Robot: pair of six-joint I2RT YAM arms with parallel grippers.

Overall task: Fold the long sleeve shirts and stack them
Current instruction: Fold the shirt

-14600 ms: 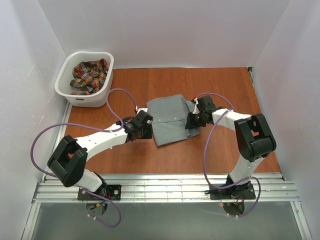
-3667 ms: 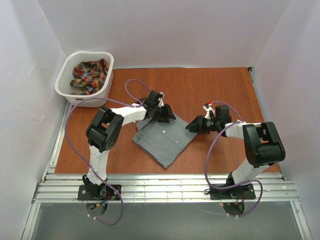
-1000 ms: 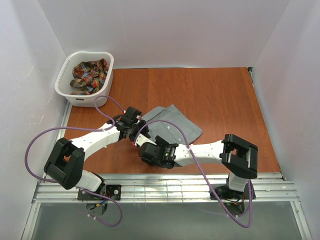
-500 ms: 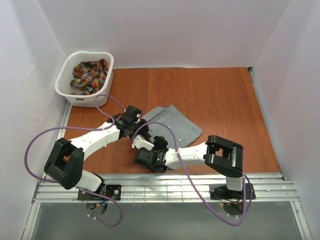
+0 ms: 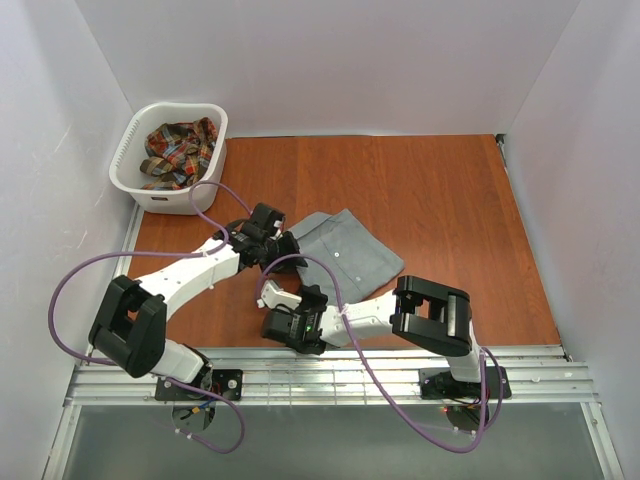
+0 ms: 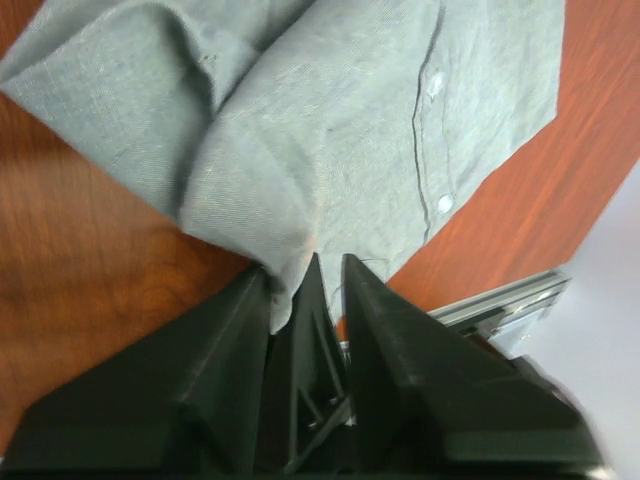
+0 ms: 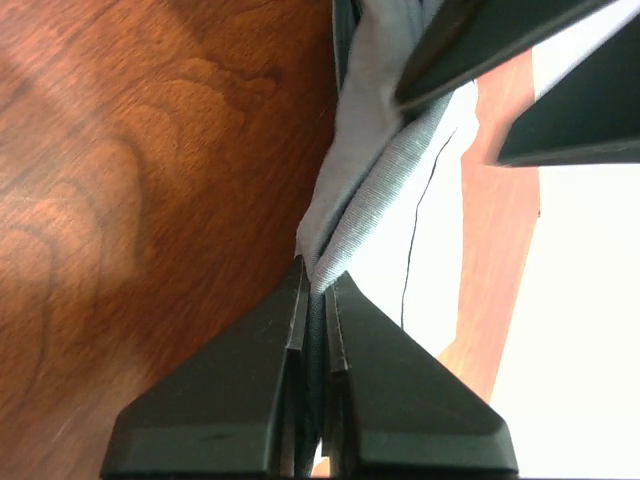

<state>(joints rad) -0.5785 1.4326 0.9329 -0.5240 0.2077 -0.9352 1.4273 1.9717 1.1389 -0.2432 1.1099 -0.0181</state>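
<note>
The left arm [image 5: 185, 280] and right arm [image 5: 365, 312] are white tubes with chunky black joints. A purple cable [image 5: 52, 300] trails loosely behind each gripper. The left gripper [image 6: 305, 265] and right gripper [image 7: 318, 278] end in matte black wedge fingers [image 7: 230, 400] (plain and smooth), tapering to thin tips.

A robotics lab test cell, this: plain white panel walls [image 5: 330, 60] box in a reddish wood-grain counter [image 5: 430, 190], ribbed aluminium rail [image 5: 340, 372] along its near edge, two bolted-on robot arms [image 5: 185, 278] trailing purple cables [image 5: 56, 290].
</note>
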